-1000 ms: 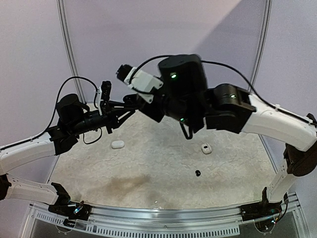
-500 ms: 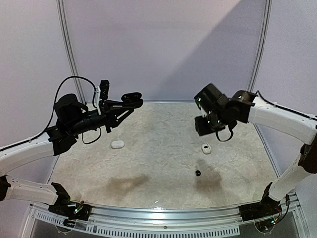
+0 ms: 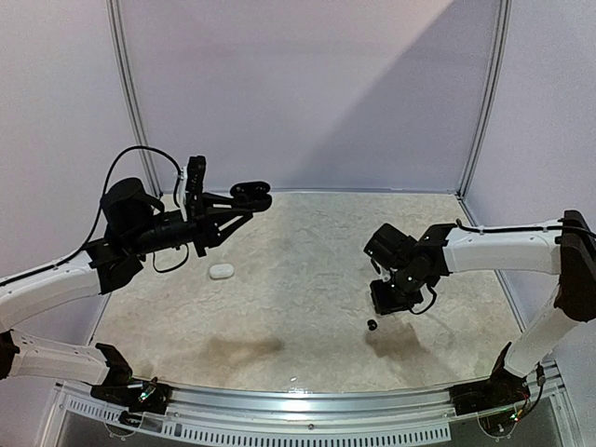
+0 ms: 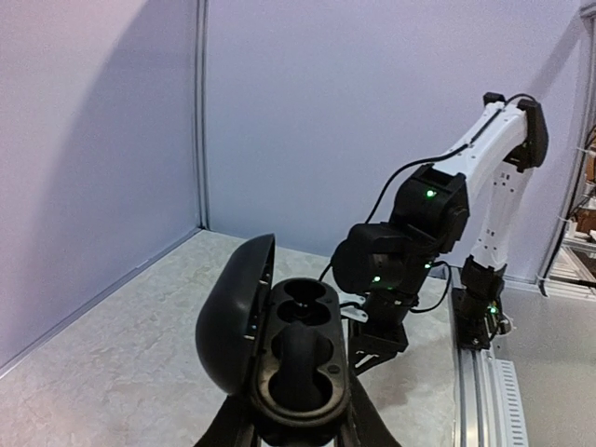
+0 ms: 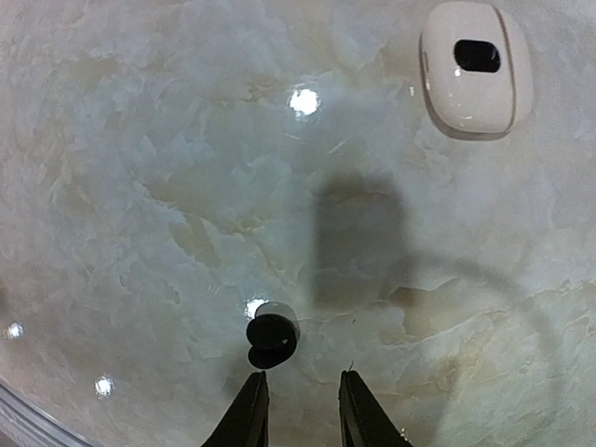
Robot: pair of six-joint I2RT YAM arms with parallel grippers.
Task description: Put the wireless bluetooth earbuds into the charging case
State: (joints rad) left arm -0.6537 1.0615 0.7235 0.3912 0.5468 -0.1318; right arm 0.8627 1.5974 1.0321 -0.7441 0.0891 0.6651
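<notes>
My left gripper (image 3: 235, 200) is raised at the left, shut on the black charging case (image 3: 252, 193). In the left wrist view the case (image 4: 298, 372) has its lid swung open to the left. A dark rounded shape fills its near slot and the far slot (image 4: 307, 292) looks hollow. One black earbud (image 3: 372, 324) lies on the table. My right gripper (image 3: 388, 300) points down just above and beside it. In the right wrist view the earbud (image 5: 272, 340) sits just ahead of the left fingertip. The right gripper (image 5: 303, 410) is open, with nothing between its fingers.
A white oval case (image 5: 476, 65) with a dark window lies on the marbled table beyond the right gripper. Another small white oval piece (image 3: 221, 271) rests on the table at the left. Pale walls enclose the back and sides.
The right arm has swung away from the held case, down and right to just above the table beside the black earbud. The left arm has hardly moved.
</notes>
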